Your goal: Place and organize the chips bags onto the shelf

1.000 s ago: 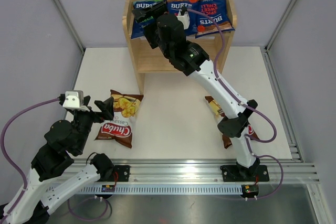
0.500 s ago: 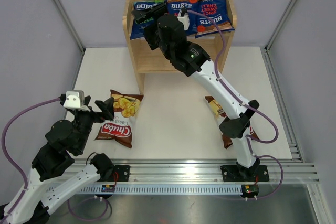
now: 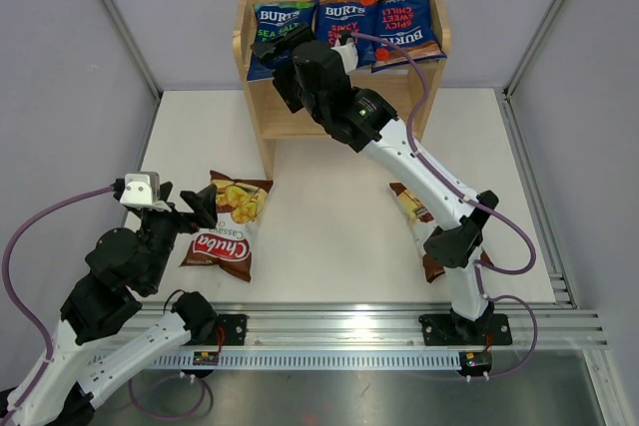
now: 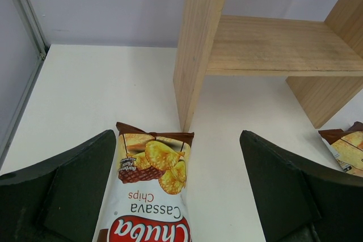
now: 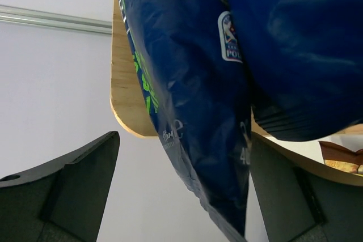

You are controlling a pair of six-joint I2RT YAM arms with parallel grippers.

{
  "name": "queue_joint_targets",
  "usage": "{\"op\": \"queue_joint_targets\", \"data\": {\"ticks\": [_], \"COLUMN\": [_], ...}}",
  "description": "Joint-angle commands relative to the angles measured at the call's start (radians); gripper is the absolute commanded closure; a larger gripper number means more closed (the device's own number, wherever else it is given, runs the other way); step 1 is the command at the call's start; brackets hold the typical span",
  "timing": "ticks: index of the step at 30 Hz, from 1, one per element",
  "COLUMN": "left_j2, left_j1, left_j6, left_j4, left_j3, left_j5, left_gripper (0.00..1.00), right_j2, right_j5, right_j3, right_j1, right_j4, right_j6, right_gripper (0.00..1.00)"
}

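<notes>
left tool (image 4: 177, 157) gaping empty over Chuba cassava chips bag (image 4: 148, 196) lying flat on bench (image 3: 329, 236) just beside shelf (image 3: 296, 117) | right tool (image 5: 184, 140) gaping empty at sea salt Burts bag (image 5: 187, 100) overhanging top tier | bag likely handling light, slippery, crushable; pinching the crimped end seam looking safest

The right gripper (image 5: 184, 137) has its dark fingers (image 5: 74, 185) spread wide, with nothing clamped. Between them hangs a dark blue bag with green lettering (image 5: 187, 111), drooping over the shelf's (image 5: 125, 100) rounded wooden edge. A second blue bag (image 5: 300, 55) overlaps it. A brown bag's (image 5: 343, 160) corner shows below.
</notes>
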Motion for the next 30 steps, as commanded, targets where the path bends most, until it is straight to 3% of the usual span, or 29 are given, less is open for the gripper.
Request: {"op": "queue_joint_targets", "data": {"ticks": [1, 13, 21, 27, 30], "left_j2": [-0.004, 0.008, 0.035, 0.052, 0.068], "left_j1": [0.006, 0.006, 0.061, 0.087, 0.087], "left_j6": [0.012, 0.014, 0.006, 0.009, 0.006], "left_j4": [0.051, 0.049, 0.051, 0.054, 0.039], "left_j3": [-0.004, -0.004, 0.001, -0.001, 0.005], "left_j5": [0.018, 0.018, 0.061, 0.086, 0.078], "left_gripper": [0.05, 0.05, 0.01, 0.01, 0.01], "right_j2": [-0.026, -0.073, -0.297, -0.481, -0.547], "right_j5": [0.016, -0.09, -0.116, -0.268, -0.413], "right_j3": [-0.003, -0.061, -0.427, -0.718, -0.721], "right_j1": [0.013, 0.016, 0.029, 0.029, 0.028], "right_j4": [-0.008, 0.099, 0.295, 0.524, 0.43], "right_j6": [0.003, -0.116, -0.214, -0.339, -0.486], "right_gripper": [0.0, 0.0, 0.01, 0.01, 0.01]}}
